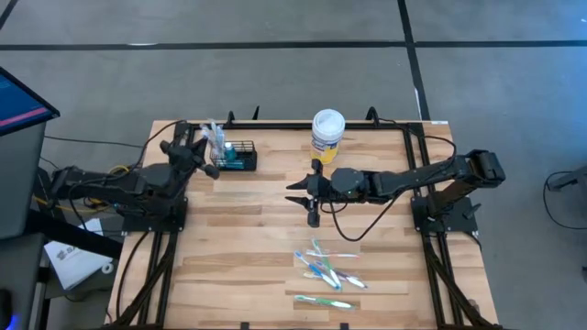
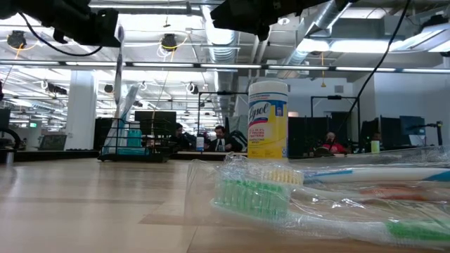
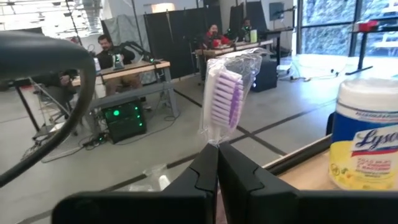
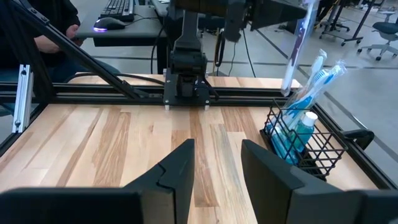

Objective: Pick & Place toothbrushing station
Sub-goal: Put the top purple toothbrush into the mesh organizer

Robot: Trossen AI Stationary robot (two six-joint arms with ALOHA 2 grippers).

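Near the far left corner of the wooden counter (image 1: pixel 238 229) stands the toothbrushing station (image 1: pixel 238 157), a small black wire basket already holding wrapped toothbrushes and a teal bottle. The left hand (image 1: pixel 207 147) hangs just beside and above it, clenched on a wrapped toothbrush (image 3: pixel 225 93) with purple bristles held upright in clear film.

By the middle of the far edge sits a round tub (image 1: pixel 327 136) with a white lid; its yellow label reads "Lysol" in blue script, and the smaller print is too fine to read. The right hand (image 1: pixel 309 196) is over the middle of the counter, just in front of the tub, its fingers spread and grasping nothing.

Toward the near edge lies a loose scatter of wrapped toothbrushes (image 1: pixel 328 270), green and blue, well apart from the basket. Beyond the counter, people sit at desks in the room.
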